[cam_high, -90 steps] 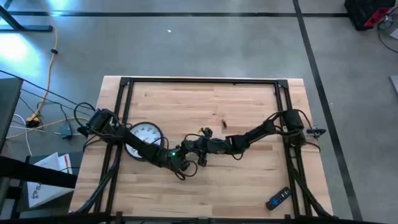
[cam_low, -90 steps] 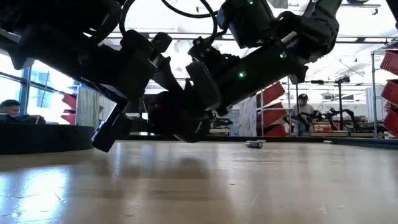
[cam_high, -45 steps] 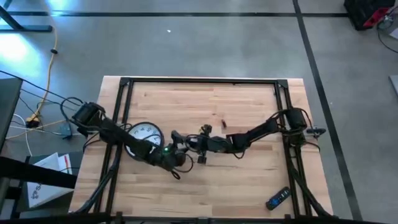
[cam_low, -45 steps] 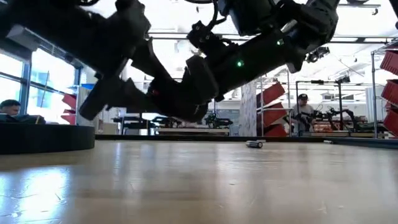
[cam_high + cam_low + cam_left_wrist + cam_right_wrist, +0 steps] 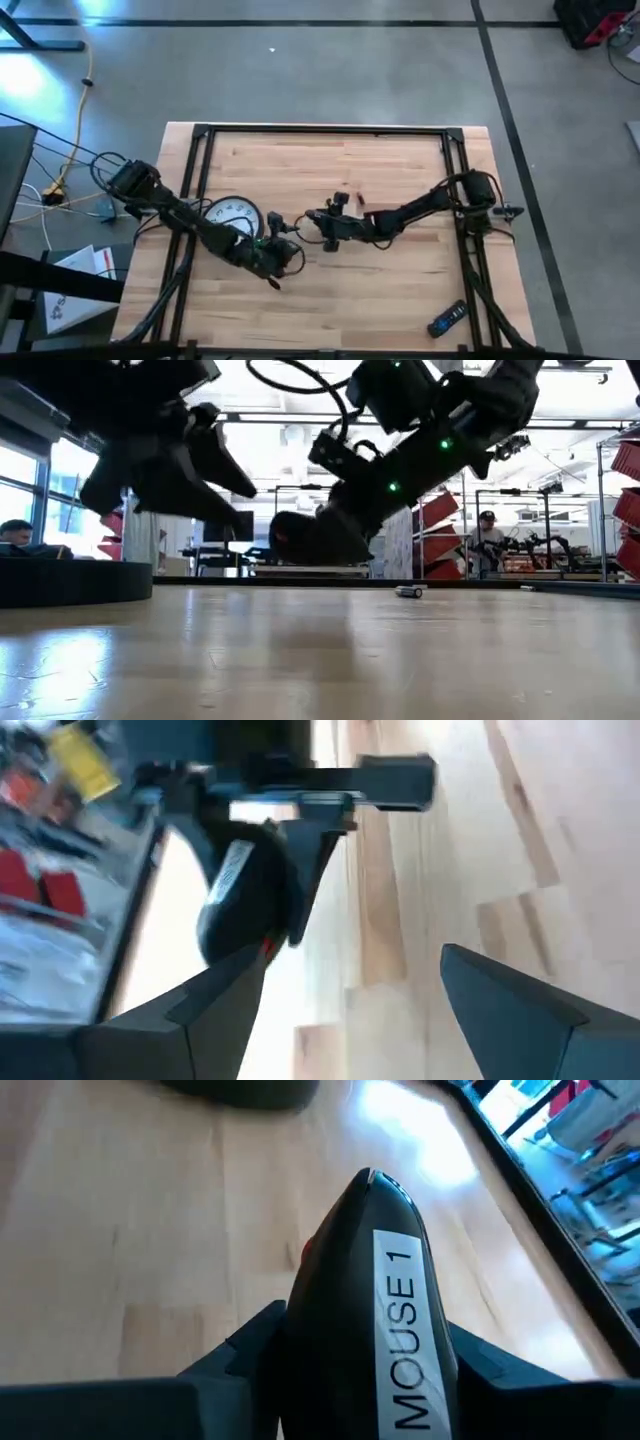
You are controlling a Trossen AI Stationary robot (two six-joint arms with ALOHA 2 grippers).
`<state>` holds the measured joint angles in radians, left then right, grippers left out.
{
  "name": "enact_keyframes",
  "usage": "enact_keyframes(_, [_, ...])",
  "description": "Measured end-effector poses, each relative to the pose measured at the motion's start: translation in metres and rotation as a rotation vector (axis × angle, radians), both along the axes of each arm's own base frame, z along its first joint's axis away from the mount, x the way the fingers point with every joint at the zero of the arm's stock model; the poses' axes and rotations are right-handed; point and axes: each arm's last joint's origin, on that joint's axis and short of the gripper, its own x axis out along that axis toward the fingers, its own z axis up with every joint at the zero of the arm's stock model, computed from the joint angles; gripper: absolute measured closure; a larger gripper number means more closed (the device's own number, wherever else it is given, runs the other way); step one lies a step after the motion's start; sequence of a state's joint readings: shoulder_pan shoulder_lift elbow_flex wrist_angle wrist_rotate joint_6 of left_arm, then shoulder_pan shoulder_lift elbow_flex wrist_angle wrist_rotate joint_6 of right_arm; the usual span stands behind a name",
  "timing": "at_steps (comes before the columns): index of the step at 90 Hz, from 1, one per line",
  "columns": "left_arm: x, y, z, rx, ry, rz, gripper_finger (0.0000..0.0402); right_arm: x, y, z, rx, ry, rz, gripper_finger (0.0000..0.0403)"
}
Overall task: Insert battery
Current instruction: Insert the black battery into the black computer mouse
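Between the fingers of the right pincer (image 5: 360, 1380) sits a dark computer mouse (image 5: 375, 1310) labelled "MOUSE 1", clamped at its flanks. Its long axis runs straight out ahead of that pincer, the narrow end pointing away toward the table (image 5: 400, 290) beyond. From above, this pincer (image 5: 322, 224) hangs over the middle of the table, and the mouse's axis lies roughly along the line joining the two arms, aimed at the left one.

Just across from it, the left pincer (image 5: 277, 250) is spread wide and holds nothing; its wrist view looks back at the mouse (image 5: 245, 900) held just ahead of its own fingers (image 5: 510, 1010).

A small battery (image 5: 408, 591) lies on the table behind the right pincer, well apart from both. From above it shows as a small dark mark (image 5: 360, 199); its long axis I cannot tell. The empty left pincer is the one free to fetch it, though the right arm is nearer. A wall clock (image 5: 231, 213) lies beside the left arm.
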<state>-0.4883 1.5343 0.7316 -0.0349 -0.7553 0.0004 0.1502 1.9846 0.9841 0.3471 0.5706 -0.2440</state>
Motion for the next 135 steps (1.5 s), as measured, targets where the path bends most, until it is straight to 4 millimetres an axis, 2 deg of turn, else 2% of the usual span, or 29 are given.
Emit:
enact_keyframes(15, [-0.016,0.024,0.009,-0.151,-0.065,0.163,0.0113,0.000,-0.003,0.000,-0.107,0.055,0.031,0.0255])
enact_keyframes(33, [-0.035,0.054,0.018,-0.393,-0.228,0.289,0.0094,-0.003,-0.007,-0.005,-0.092,0.127,0.079,0.0254])
enact_keyframes(47, [-0.043,0.072,0.023,-0.567,-0.383,0.269,0.0086,-0.006,-0.010,-0.009,-0.102,0.191,0.092,0.0254])
enact_keyframes(64, [-0.049,0.091,0.021,-0.689,-0.491,0.246,0.0084,-0.007,-0.019,-0.011,-0.090,0.233,0.105,0.0254])
enact_keyframes(82, [-0.050,0.100,0.017,-0.746,-0.516,0.226,0.0084,-0.001,-0.043,-0.004,0.093,0.280,0.045,0.0250])
enact_keyframes(95, [-0.051,0.105,0.015,-0.751,-0.535,0.249,0.0084,0.004,-0.052,0.003,0.163,0.312,0.056,0.0215])
enact_keyframes(117, [-0.051,0.107,0.014,-0.782,-0.541,0.283,0.0084,0.006,-0.050,0.005,0.195,0.306,0.083,0.0140])
enact_keyframes(135, [-0.051,0.106,0.015,-0.798,-0.537,0.245,0.0084,0.006,-0.035,0.008,0.254,0.292,0.117,0.0124])
